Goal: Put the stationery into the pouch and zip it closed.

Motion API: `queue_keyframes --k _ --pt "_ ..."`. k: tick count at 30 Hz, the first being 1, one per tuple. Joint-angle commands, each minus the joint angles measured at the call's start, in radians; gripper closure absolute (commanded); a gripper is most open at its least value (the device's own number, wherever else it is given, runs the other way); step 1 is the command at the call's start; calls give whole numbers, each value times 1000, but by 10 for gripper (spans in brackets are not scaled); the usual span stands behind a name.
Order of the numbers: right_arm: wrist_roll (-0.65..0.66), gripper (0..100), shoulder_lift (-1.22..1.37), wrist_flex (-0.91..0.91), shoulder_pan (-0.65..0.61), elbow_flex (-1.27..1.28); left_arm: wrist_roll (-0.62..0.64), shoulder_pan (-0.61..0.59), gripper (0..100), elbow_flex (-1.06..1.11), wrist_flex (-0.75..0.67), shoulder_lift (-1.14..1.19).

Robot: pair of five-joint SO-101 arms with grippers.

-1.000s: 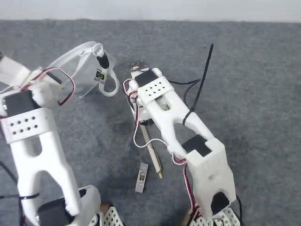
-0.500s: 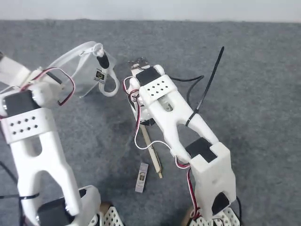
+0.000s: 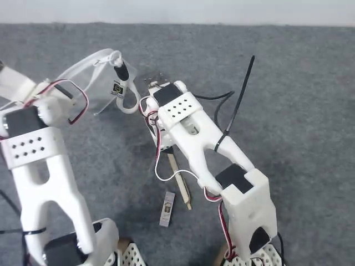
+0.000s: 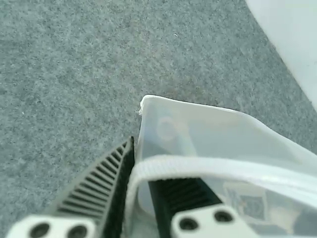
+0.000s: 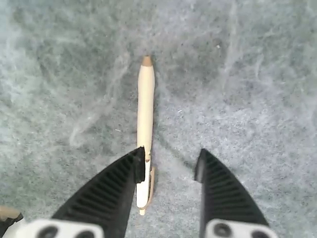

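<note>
the clear pouch [image 3: 91, 77] sits at the far left of the grey carpet [image 3: 299, 111], held up with its mouth open and its white zip edge curving round. a black pull [image 3: 121, 72] with a white loop hangs off the end nearest the other arm. the left gripper [image 4: 141, 173] has that white edge pinched between its two black ribbed fingers [image 4: 111, 171], drawn in narrow on it, and the see-through wall of the pouch rises off the carpet just past the tips. the right arm reaches out over the middle of the carpet, with its wrist pointing down close to the pouch's loop. below it the right gripper [image 5: 171, 166] hangs with its fingers partly open and nothing between them. the pen [image 5: 145, 109], a pale cream one, lies flat on the carpet, off to one side of the gap rather than centred in it. its clip end passes under the tip of one finger [image 5: 130, 171]; i can't tell whether the finger touches it. from above, the pen runs out from under the right arm back towards the arm bases. a small flat piece [image 3: 167, 209] lies on the carpet just beside its near end, apart from it. both are well apart from the pouch and outside it. a black tie [image 3: 244, 83] sticks up from the right arm.
</note>
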Motion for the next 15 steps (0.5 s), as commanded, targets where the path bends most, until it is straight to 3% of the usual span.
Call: queue_keyframes --k 1,15 --pt "14 819 -87 4 -4 -11 8 -8 987 -5 -28 -5" --pt "14 819 156 -216 -15 -15 8 -5 987 -5 -28 -5"
